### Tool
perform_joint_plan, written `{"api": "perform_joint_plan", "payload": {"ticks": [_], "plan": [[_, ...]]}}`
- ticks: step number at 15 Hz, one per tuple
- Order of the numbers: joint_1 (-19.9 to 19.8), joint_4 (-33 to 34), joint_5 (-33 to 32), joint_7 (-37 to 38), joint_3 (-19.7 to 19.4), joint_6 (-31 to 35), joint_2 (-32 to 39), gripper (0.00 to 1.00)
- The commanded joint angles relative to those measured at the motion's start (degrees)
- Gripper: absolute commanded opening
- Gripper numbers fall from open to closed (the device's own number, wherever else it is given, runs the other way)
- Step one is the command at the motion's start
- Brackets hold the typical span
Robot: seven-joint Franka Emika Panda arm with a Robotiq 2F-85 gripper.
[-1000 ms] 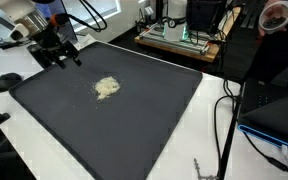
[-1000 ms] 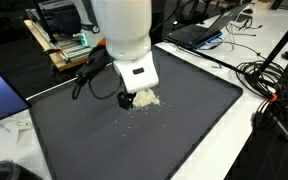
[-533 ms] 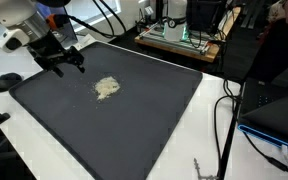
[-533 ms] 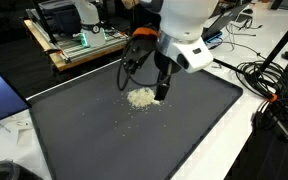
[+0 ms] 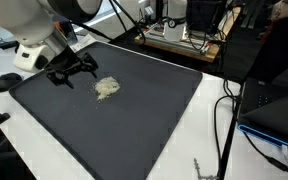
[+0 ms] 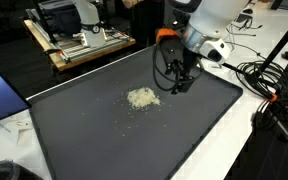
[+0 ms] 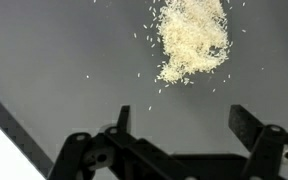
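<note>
A small heap of pale rice-like grains (image 5: 106,88) lies on a black mat (image 5: 134,130); it also shows in an exterior view (image 6: 142,98) and at the top of the wrist view (image 7: 192,38), with loose grains scattered around it. My gripper (image 5: 74,70) hangs well above the mat beside the heap, a short way off it (image 6: 181,80). In the wrist view the gripper (image 7: 184,120) is open and empty, its two dark fingers spread wide with bare mat (image 7: 64,50) between them.
The mat lies on a white table (image 6: 214,150). A black round object (image 5: 8,82) sits off the mat's corner. Cables (image 6: 269,95) and a stand crowd one side; a laptop (image 5: 279,115) and an electronics rack (image 5: 179,35) stand past the edges.
The arm has swung and turned. The gripper moved from farther off to beside the heap, and the heap now lies ahead of the open fingers. The grains have not moved.
</note>
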Motion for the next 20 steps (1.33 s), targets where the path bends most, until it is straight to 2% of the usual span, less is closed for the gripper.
{"api": "perform_joint_plan", "payload": {"ticks": [1,5,9,13,15,20], "plan": [[4.7,2.9,-5.4,2.2,-2.4,-5.9,2.1,1.00],[8.9,1.0,-8.1,15.3,-4.1,-8.7,1.4,1.00],[10.7,-2.8,-6.4,29.3,-5.0,-8.7,0.0,1.00],[10.6,-7.9,-5.2,42.5,-5.3,-7.4,-1.7,1.00],[9.8,-10.3,-4.9,49.1,-4.2,-8.0,-2.7,1.00],[9.3,-22.0,-1.4,64.7,-4.1,-2.3,-10.0,1.00]]}}
